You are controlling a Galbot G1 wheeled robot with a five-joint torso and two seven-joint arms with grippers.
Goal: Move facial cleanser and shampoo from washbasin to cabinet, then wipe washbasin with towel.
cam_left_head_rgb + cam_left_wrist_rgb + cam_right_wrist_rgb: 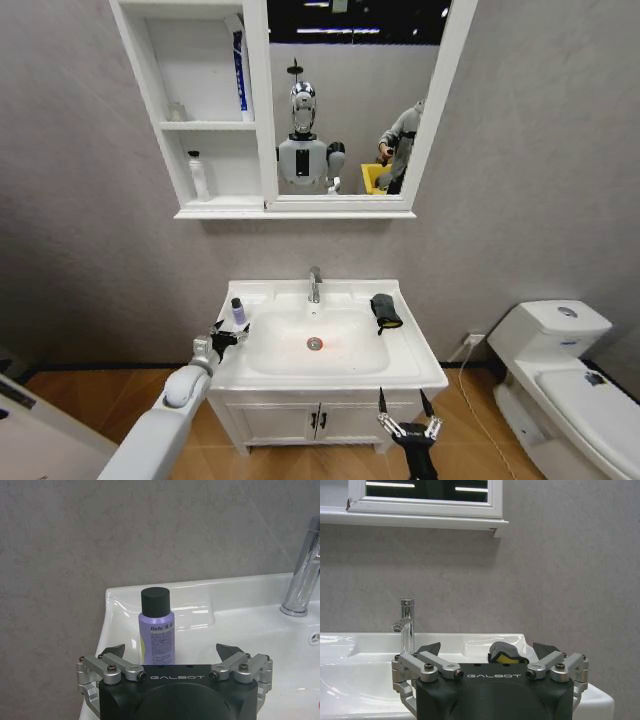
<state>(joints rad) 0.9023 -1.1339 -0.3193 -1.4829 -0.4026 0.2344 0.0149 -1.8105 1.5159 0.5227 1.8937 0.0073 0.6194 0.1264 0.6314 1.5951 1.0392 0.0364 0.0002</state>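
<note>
On the washbasin's point(420, 365) back left corner stands a small purple bottle point(238, 312) with a black cap; I cannot tell whether it is the shampoo or the facial cleanser. My left gripper point(228, 333) is open just in front of it. In the left wrist view the bottle point(157, 630) stands upright a little beyond the open gripper point(171, 651), nearer one finger. The dark towel point(385, 311) lies on the basin's right rim. Low in front of the basin's right corner, my right gripper point(404, 405) is open and holds nothing. The cabinet point(150, 70) hangs above left.
The cabinet holds a blue-white tube point(240, 75) above and a white bottle point(198, 175) on the bottom shelf. A chrome tap point(315, 285) rises behind the bowl. A white toilet point(560, 370) stands at the right. Vanity doors point(300, 420) are below the basin.
</note>
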